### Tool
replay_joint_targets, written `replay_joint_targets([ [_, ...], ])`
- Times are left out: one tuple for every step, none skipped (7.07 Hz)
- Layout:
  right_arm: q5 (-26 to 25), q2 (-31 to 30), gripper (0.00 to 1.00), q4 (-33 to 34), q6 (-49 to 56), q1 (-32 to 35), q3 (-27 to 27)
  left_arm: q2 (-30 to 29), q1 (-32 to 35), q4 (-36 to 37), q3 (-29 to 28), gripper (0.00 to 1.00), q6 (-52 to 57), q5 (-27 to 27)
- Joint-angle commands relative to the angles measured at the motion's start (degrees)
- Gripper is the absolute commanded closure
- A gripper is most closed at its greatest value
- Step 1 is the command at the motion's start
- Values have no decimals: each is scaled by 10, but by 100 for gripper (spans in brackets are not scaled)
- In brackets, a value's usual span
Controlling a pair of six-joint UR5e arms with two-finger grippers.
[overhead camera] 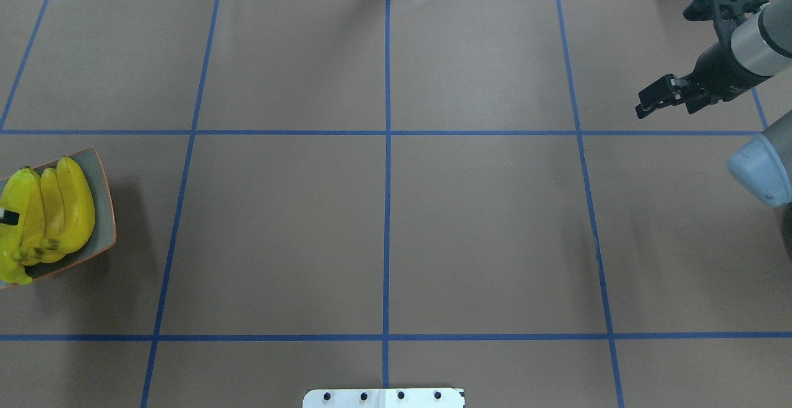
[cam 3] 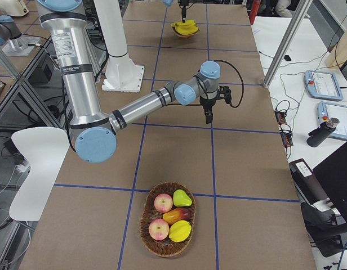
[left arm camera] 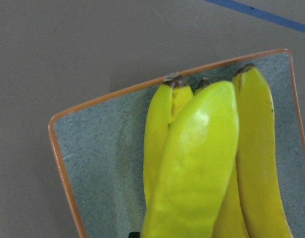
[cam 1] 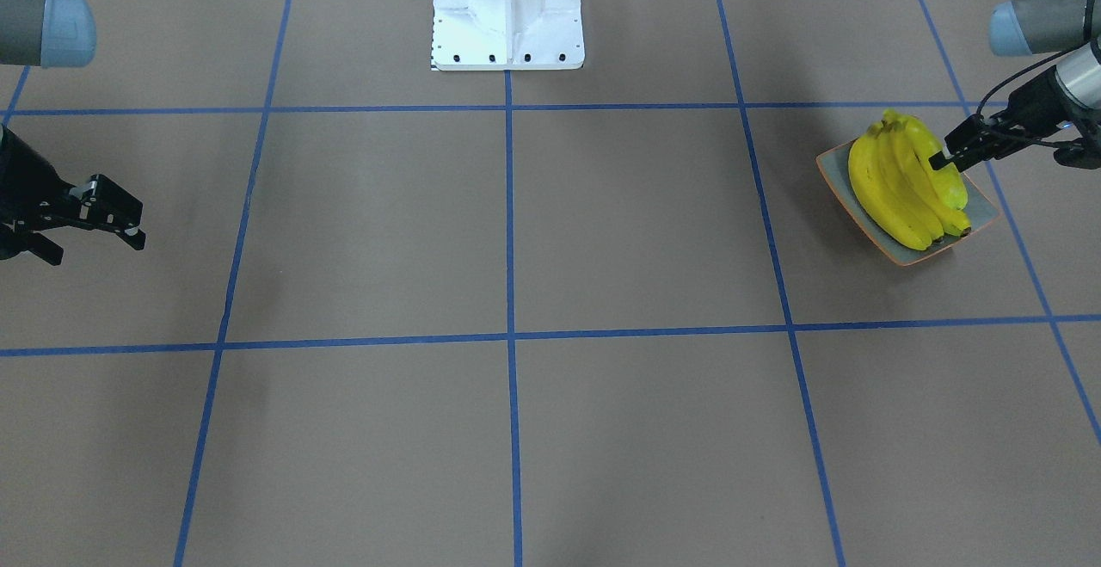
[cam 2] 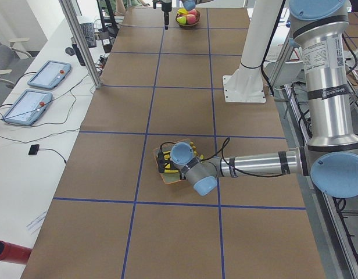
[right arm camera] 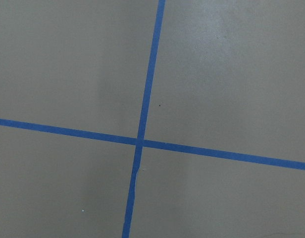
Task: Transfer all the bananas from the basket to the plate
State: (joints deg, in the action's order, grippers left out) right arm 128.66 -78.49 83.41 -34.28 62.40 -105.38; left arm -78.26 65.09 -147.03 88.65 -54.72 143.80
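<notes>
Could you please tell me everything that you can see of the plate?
The plate is a square, glossy grey-green dish, finely speckled, with upturned edges and a thin orange-brown rim. It looks ceramic. It sits flat on the brown table on the robot's left side, askew to the blue grid lines. The bananas lie side by side in it and cover most of it, with bare glaze showing on one side. The left gripper is at the top banana.

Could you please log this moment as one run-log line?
bananas: on plate | basket: no bananas seen | left gripper: at bananas, grip unclear | right gripper: open, over table
</notes>
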Motion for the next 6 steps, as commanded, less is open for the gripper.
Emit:
replay_joint_targets([
  [2, 0, 0, 0, 1, 0, 0, -3, 0, -1, -1, 0, 0, 0],
  [2, 0, 0, 1, 2, 0, 0, -10, 0, 0, -2, 0, 0, 0],
  [4, -6, 0, 1, 4, 0, 0, -19, 1, 2, -2, 0, 0, 1],
  [5, -9, 0, 1, 7, 3, 0, -22, 11, 3, -1, 0, 3, 2],
  [5, -11, 0, 4, 8, 10, 0, -38, 20, 15, 1, 0, 5, 5],
  [5, -24, 0, 9, 20, 24, 0, -58, 36, 31, 3, 0, 14, 5],
])
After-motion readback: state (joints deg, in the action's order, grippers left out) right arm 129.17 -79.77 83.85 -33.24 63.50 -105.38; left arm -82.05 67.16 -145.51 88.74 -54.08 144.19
